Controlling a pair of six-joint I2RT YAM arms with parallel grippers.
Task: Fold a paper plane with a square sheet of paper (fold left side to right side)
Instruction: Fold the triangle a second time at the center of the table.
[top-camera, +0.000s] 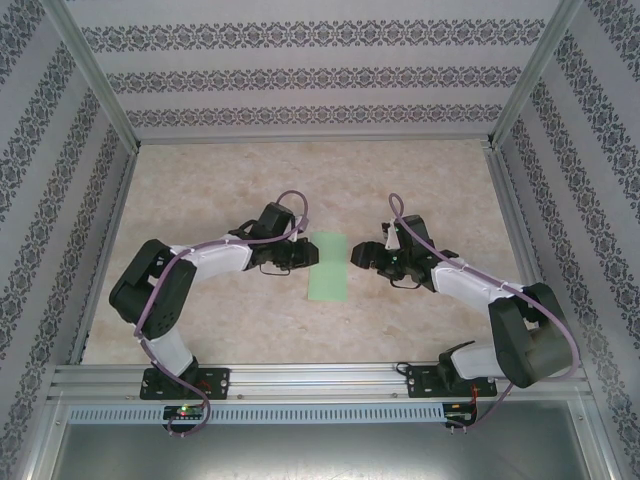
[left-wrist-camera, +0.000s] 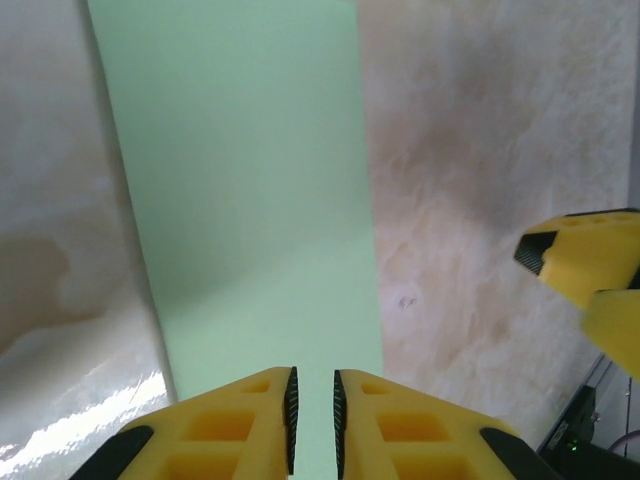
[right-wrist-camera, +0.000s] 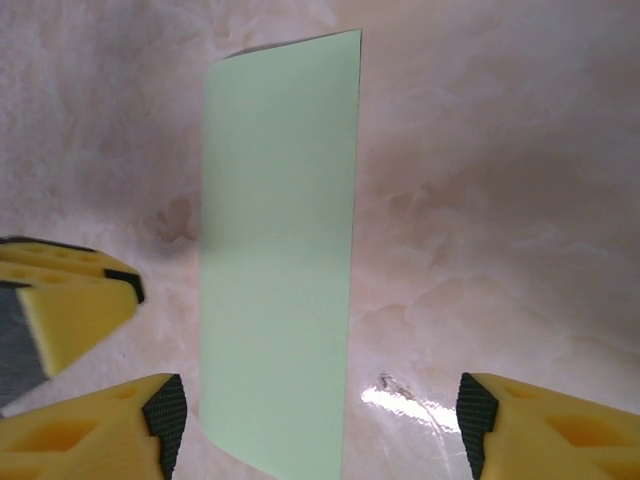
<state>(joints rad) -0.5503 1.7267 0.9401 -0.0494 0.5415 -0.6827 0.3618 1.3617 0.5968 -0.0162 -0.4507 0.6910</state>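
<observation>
The square sheet of paper (top-camera: 328, 268) lies flat on the table, folded in half into a narrow pale green rectangle. The paper plane is out of view. My left gripper (top-camera: 306, 256) hovers at the strip's left edge; in the left wrist view its jaws (left-wrist-camera: 313, 420) stand over the paper (left-wrist-camera: 250, 200) with only a thin gap and nothing between them. My right gripper (top-camera: 360, 257) sits just off the strip's right edge. Its jaws (right-wrist-camera: 320, 425) are spread wide, one finger (right-wrist-camera: 165, 420) left of the paper (right-wrist-camera: 280, 250), the other over bare table.
The marbled beige tabletop (top-camera: 420, 190) is ringed by an aluminium frame (top-camera: 320, 378) and patterned walls. The left arm's yellow fingers (right-wrist-camera: 70, 300) show in the right wrist view, and the right arm's fingers (left-wrist-camera: 590, 270) in the left wrist view, close together.
</observation>
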